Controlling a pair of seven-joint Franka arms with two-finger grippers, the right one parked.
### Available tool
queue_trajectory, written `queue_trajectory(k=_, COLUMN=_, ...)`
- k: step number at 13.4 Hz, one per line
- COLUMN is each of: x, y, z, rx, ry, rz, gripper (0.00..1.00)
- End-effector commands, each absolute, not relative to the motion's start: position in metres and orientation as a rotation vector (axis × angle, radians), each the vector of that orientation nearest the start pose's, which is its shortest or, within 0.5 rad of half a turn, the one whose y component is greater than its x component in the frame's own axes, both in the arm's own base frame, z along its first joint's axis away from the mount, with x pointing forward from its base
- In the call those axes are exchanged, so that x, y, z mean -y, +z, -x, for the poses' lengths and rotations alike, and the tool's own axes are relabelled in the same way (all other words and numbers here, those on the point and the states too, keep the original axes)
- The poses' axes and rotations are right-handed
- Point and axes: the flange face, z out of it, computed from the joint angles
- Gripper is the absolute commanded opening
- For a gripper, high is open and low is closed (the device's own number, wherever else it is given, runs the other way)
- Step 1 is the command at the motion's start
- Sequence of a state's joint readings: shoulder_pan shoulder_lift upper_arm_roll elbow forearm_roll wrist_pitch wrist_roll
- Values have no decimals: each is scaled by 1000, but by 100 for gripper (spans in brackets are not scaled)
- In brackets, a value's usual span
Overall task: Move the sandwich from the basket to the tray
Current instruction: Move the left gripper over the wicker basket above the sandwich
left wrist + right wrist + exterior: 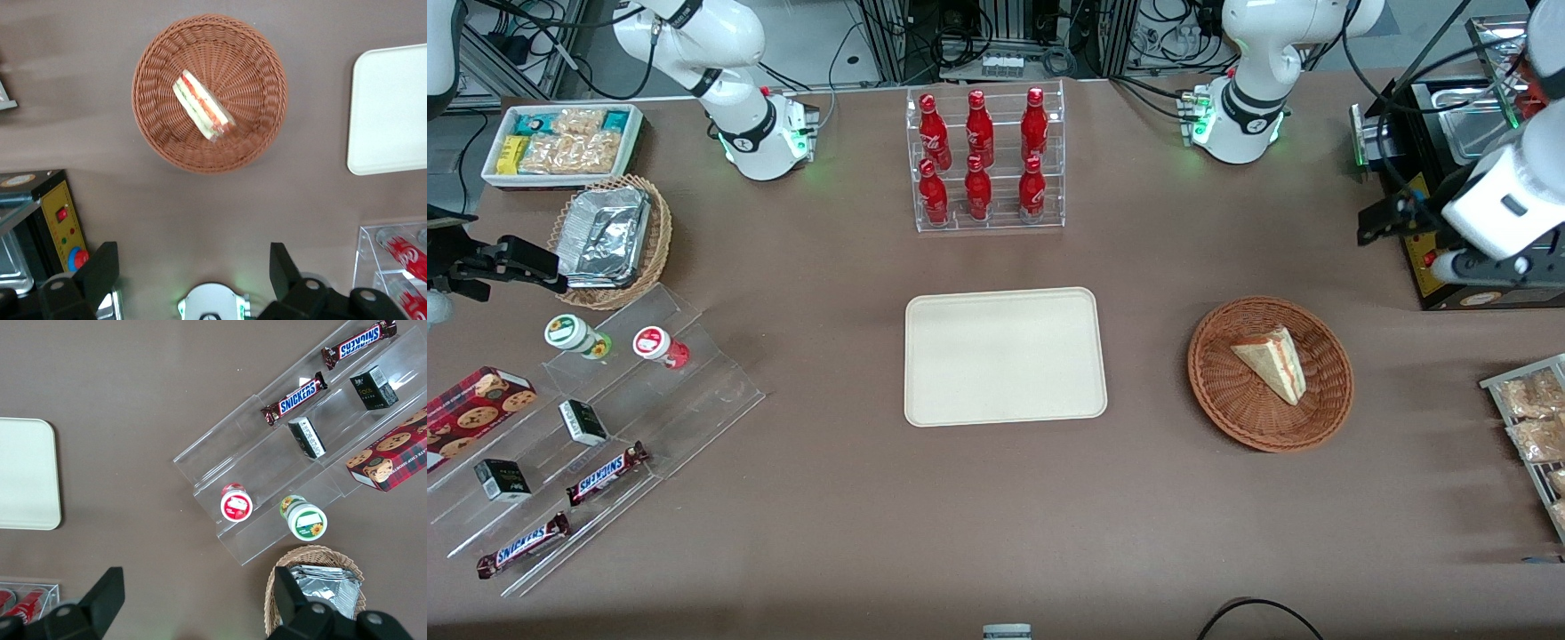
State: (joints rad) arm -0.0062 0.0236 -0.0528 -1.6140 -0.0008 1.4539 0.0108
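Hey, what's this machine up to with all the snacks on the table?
It is meant to move the sandwich from the basket to the tray. Nothing has been picked up yet: the sandwich lies in the round brown basket, and the cream tray beside it holds nothing. The working arm's hand is open, empty and raised above the table, farther from the front camera than the basket.

You've got a clear rack of six red bottles (983, 160) farther from the front camera than the table's middle. Toward the parked arm's end: white bin of snack packets (562, 144), tan wicker basket with foil packets (609, 238), stepped acrylic stand (605, 427) holding two Snickers bars (607, 474), cookie box (476, 404).
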Motion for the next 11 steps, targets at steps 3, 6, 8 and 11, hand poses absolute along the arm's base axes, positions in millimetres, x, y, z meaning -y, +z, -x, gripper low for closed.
queue_trajectory(k=3, x=32, y=528, z=-548, rx=-120, ry=272, rz=3106, gripper=100)
queue_trajectory(k=6, x=31, y=493, z=-548, rx=-28, ry=247, rz=3106, gripper=100)
queue_trajectory(k=8, x=31, y=470, z=-545, rx=24, ry=231, rz=3104, gripper=100)
queue_trajectory(k=11, x=32, y=440, z=-542, rx=84, ry=195, rz=3106, gripper=100)
